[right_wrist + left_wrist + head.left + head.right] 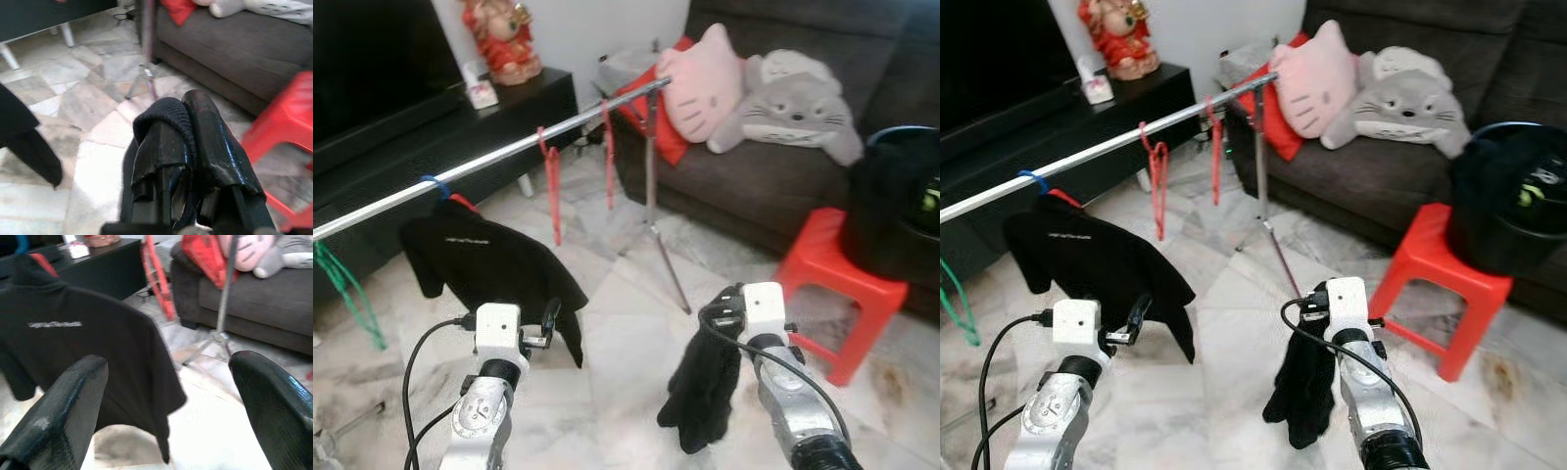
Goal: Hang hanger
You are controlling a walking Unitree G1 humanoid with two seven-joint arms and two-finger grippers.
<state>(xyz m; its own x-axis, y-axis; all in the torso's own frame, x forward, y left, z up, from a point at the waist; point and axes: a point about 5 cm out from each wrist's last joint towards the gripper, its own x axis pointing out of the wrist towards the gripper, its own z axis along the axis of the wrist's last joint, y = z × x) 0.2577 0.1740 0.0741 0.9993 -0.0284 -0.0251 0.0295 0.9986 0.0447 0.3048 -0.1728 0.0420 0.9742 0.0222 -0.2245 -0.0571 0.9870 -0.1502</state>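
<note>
Black cloth (703,392) pinched in right pincer (188,122) — hangs below it

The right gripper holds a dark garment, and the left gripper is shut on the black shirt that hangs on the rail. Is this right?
Not quite. The left gripper is open and holds nothing; the left wrist view shows its fingers spread apart before the black shirt on the rail. The right gripper does hold the dark garment.

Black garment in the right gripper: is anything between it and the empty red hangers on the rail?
Yes, the rack's metal leg. The right gripper holds the black garment low, and the leg and bare floor lie between it and the red hangers on the rail.
</note>
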